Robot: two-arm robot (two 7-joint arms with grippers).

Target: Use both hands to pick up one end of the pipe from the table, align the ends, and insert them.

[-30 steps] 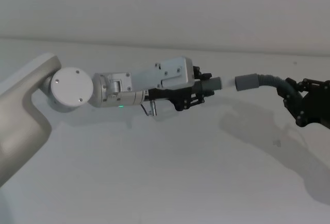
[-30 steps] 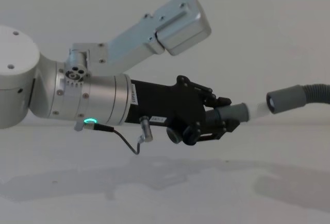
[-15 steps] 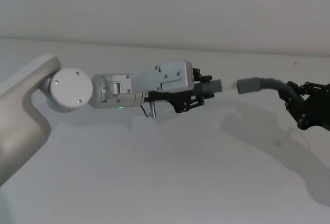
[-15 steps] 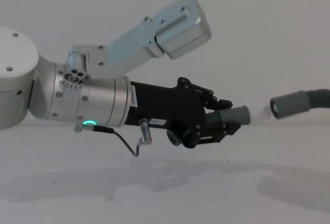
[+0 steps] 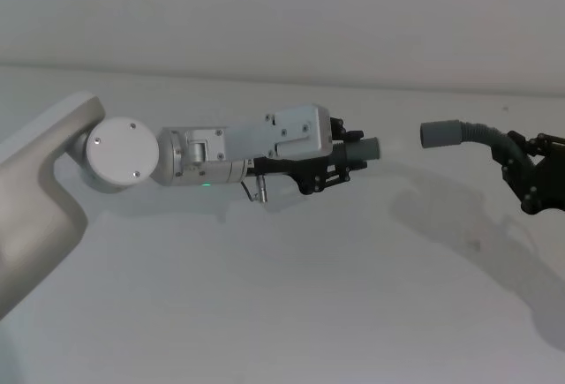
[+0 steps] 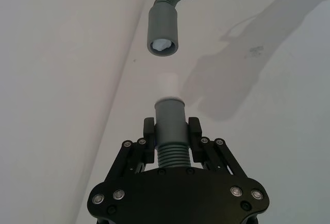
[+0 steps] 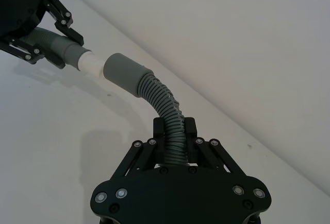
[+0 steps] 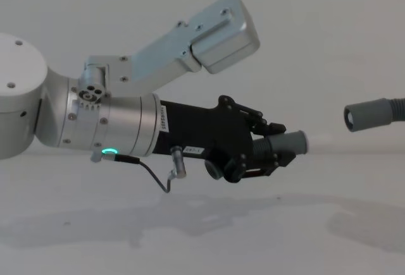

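My left gripper [image 5: 342, 160] is shut on the short dark grey tube [image 6: 170, 118], holding it level above the white table [image 5: 265, 304]. Its whitish tip [image 6: 168, 85] points at the hose. My right gripper [image 5: 523, 170], at the right edge, is shut on the ribbed hose [image 7: 164, 105], which curves up out of its fingers. The hose's smooth grey cuff [image 5: 440, 133] faces the tube [image 8: 288, 143] across an open gap, and the two ends do not touch. In the chest view the cuff [image 8: 367, 115] hangs slightly higher than the tube.
The pale grey wall [image 5: 282, 13] rises behind the table's far edge. Shadows of both arms [image 5: 459, 225] lie on the surface below. My left arm's silver body with its green ring light [image 8: 111, 151] spans the left half of the chest view.
The cuff, close to the tube's tip a second ago, has moved away to the right with my right gripper. The gap between the ends has widened. My left gripper has barely moved.
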